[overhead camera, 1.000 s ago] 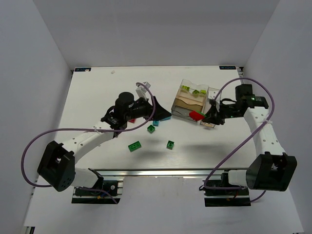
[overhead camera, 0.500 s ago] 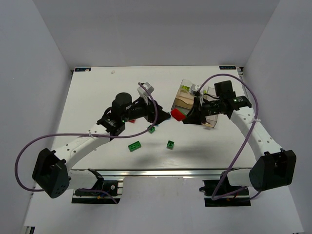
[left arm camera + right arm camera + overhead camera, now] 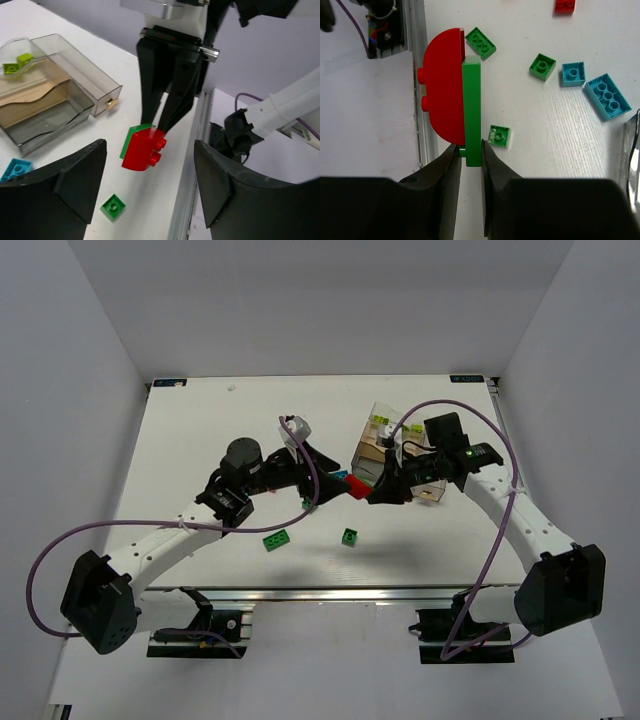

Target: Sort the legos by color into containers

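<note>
My right gripper is shut on a thin green plate with a rounded red brick stuck to it. It holds the pair above the table, left of the clear containers. My left gripper is open and empty, and faces the red brick from close by. Lime bricks lie in one container. Loose green bricks and a cyan brick lie on the table.
More loose bricks lie below the right gripper: green ones, cyan ones and a red one. The table's front rail runs near the green bricks.
My right gripper has carried the red and green piece left, away from the containers, up to the left gripper. The left arm has shifted slightly toward the table's front and left.
</note>
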`<act>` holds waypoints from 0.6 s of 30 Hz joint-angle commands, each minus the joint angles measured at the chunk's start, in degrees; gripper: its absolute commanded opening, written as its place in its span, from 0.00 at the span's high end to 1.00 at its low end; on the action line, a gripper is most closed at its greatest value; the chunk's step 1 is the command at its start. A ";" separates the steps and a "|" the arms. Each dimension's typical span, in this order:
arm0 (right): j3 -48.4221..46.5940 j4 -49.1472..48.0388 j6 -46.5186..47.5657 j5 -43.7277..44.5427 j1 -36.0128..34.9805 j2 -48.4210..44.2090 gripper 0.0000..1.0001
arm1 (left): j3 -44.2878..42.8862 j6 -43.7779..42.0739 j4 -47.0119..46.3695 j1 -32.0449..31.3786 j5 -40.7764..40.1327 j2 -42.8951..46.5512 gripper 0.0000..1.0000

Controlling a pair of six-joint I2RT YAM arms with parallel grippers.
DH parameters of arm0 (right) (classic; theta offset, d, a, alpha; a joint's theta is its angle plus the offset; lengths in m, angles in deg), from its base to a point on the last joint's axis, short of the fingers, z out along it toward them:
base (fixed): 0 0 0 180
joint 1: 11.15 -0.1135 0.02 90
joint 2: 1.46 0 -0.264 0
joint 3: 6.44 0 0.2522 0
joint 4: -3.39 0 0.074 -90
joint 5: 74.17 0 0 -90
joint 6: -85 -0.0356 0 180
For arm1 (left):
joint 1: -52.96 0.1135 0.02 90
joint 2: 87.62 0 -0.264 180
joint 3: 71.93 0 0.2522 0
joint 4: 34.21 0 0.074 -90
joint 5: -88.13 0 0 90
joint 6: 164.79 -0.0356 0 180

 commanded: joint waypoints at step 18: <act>1.19 -1.23 10.03 8.46 -6.12 -5.31 1.00 | 3.14 -13.99 1.76 -0.28 8.94 4.81 0.25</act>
